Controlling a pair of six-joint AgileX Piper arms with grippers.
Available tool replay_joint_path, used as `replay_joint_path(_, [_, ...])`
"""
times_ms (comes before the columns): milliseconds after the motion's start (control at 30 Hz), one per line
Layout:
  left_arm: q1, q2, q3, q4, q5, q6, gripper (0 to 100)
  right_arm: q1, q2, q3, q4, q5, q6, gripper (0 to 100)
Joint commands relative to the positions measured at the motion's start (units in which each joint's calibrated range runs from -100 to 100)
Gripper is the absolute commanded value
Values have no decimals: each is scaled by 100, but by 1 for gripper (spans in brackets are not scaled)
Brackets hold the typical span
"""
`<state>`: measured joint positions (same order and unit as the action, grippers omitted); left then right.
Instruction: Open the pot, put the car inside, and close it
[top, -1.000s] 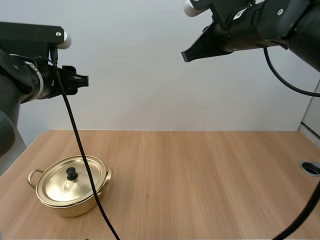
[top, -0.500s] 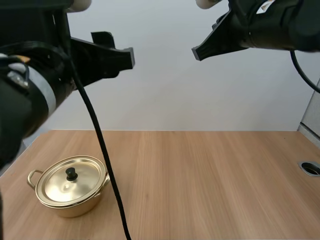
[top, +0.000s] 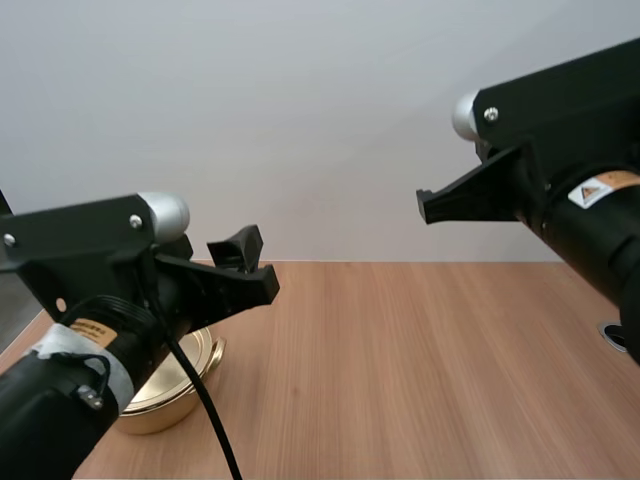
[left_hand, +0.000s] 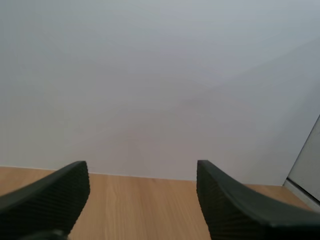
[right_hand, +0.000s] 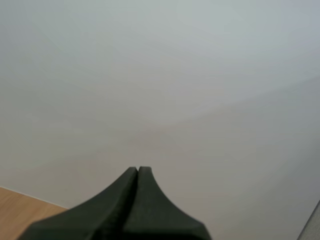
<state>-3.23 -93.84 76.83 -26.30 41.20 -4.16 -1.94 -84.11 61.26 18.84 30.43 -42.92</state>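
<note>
Left claw (top: 255, 265) spread near pot (top: 190, 385) by table's (top: 420, 360) left edge; right claw (top: 428, 206) pressed together, well apart.

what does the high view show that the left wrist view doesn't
High view: the pot, partly hidden by the left arm, and the right gripper held up above the table. Left wrist view: the ribbed inner faces of the left fingers, standing wide apart with nothing between them. Both: the left gripper and the table.
</note>
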Motion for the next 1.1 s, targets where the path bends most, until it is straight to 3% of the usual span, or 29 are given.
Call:
replay_joint_path(0, [131, -9, 560, 3156, -262, -777, 100, -1, -235, 2244, -212, 19, 4, 0])
replay_joint_path(67, [263, -9, 753, 3074, -394, -777, 100, -1, -244, 2508, -264, -214, 4, 0])
replay_joint_path(167, [342, -9, 1077, 2956, -576, -777, 100, 36, -244, 2813, -304, -316, 90, 0])
replay_joint_path(367, [342, -49, 1967, 3036, -1318, -703, 100, 212, -388, 3443, -206, -333, 273, 0])
replay_joint_path(467, [342, -159, 2304, 3024, -1326, -703, 100, 221, -503, 3837, -192, -870, 582, 0])
replay_joint_path(867, [377, -323, 2317, 2973, -1395, -702, 100, 135, -1004, 3874, -191, -296, 1567, 0])
replay_joint_path(1067, [393, -323, 2317, 2995, -1456, -702, 100, 190, -1100, 3874, -152, -312, 1566, 0])
